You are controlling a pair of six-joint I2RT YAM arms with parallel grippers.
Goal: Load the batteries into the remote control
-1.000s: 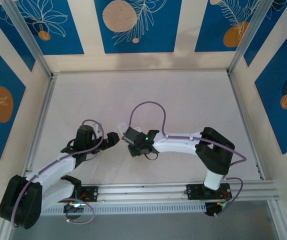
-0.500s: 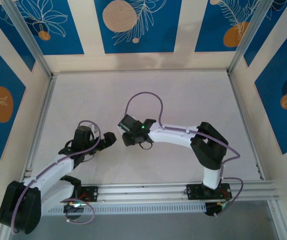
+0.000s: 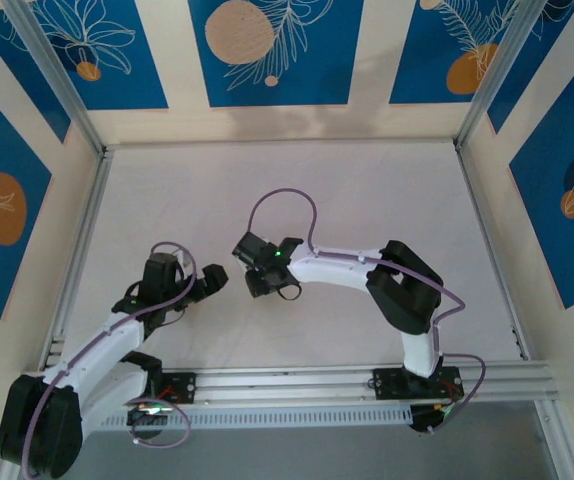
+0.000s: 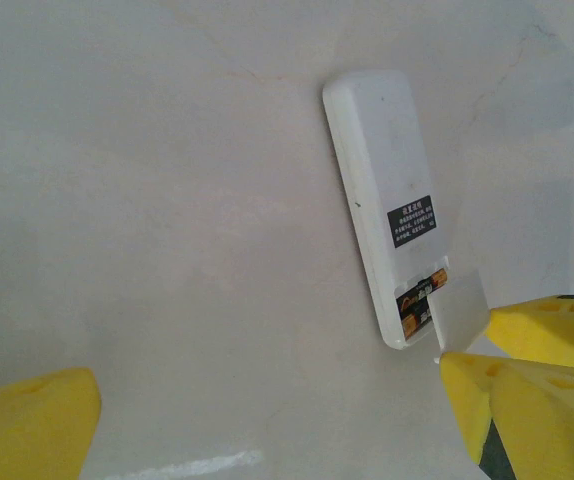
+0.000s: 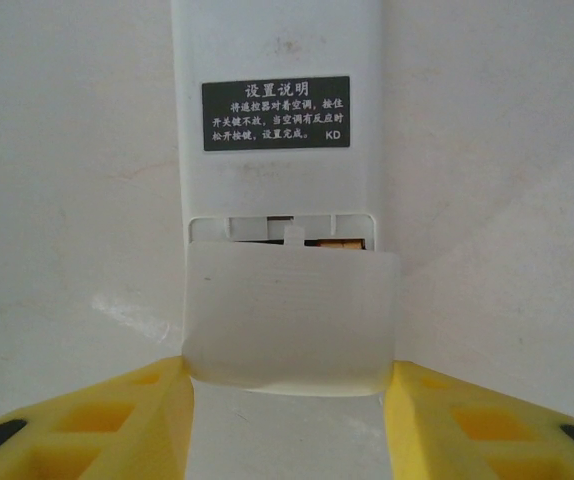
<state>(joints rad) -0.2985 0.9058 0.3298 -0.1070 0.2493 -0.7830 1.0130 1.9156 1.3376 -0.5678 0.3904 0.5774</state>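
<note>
Left gripper [image 4: 267, 395]: jaws spread as wide as they go, with nothing between them. Its yellow fingers [image 4: 27, 420] sit in the lower left and lower right corners of the left wrist view.
Table [image 4: 147, 200]: a pale, bare surface across the left half of that view.
Remote control [image 4: 379, 170]: lies flat on the table, back face up, right of centre. Its long side slants from the top down toward the lower right.
Label [image 4: 412, 218]: a dark rectangle with white print, on the remote's back just above the compartment.
Batteries [image 4: 419, 303]: both sit side by side in the open compartment at the remote's lower end. Their gold-orange ends show, and they are partly hidden.
Battery cover [image 5: 292, 320]: a white squarish piece at bottom centre of the right wrist view. It overlaps the compartment's edge and overhangs the remote's end.
Right gripper [image 5: 289, 372]: about half closed, its yellow fingers pinching the cover's two sides. In the top view it sits just right of the left gripper, near centre.
</note>
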